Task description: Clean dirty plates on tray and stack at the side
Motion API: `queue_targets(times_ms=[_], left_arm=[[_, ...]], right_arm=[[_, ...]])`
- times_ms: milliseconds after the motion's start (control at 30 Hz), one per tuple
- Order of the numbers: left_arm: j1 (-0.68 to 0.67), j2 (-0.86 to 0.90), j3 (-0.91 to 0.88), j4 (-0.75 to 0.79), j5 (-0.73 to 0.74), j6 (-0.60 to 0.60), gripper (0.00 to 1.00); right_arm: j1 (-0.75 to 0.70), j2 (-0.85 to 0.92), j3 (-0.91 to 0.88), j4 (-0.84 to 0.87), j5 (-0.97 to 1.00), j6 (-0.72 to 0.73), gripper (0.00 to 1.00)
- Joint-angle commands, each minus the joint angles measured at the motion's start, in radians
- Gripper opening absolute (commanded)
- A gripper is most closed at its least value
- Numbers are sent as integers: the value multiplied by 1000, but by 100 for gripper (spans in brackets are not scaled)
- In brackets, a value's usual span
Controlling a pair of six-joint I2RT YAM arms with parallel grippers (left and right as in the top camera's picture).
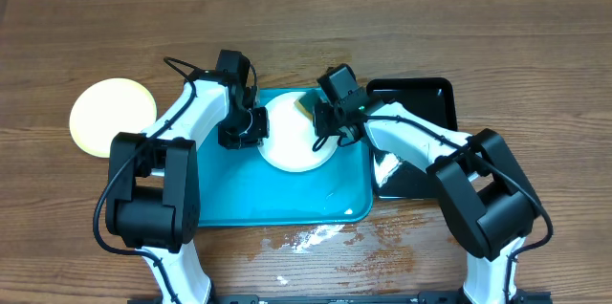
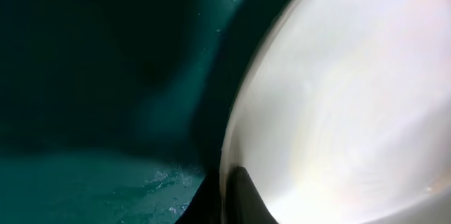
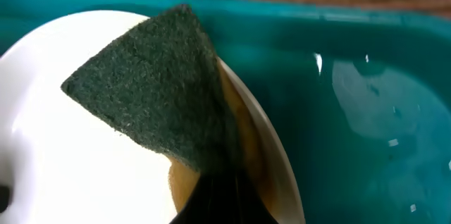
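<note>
White round shallow plate (image 1: pixel 292 141) lay in the far half of the turquoise rectangular plastic tray (image 1: pixel 277 204), mid-way along the wooden tabletop (image 1: pixel 535 46). The left claw (image 1: pixel 251 130) was clamped shut on its left rim, probably to steady it against scrubbing. The right claw (image 1: pixel 323 118) was closed on a dark green scouring sponge (image 3: pixel 151 90) pressed to the opposite rim. A pale yellow round plate (image 1: pixel 112 116) sat towards the tabletop's left edge, bare wood around it for stacking; a glossy black tray (image 1: pixel 421 94) crowded the right.
</note>
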Motion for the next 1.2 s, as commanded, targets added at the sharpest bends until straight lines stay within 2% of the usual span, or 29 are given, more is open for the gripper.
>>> queue_targets(times_ms=[0, 400, 1000, 1167], left_arm=[[-3, 34, -21, -11, -64, 33, 4], [-3, 34, -21, -13, -64, 44, 4], [-3, 34, -21, -11, -64, 44, 4], [-3, 34, -21, -11, -64, 44, 4]], right_arm=[[-8, 67, -12, 44, 15, -28, 4], [-9, 72, -12, 121, -43, -96, 4], [-9, 75, -12, 198, -129, -124, 4], [-17, 75, -11, 259, -270, -124, 4]])
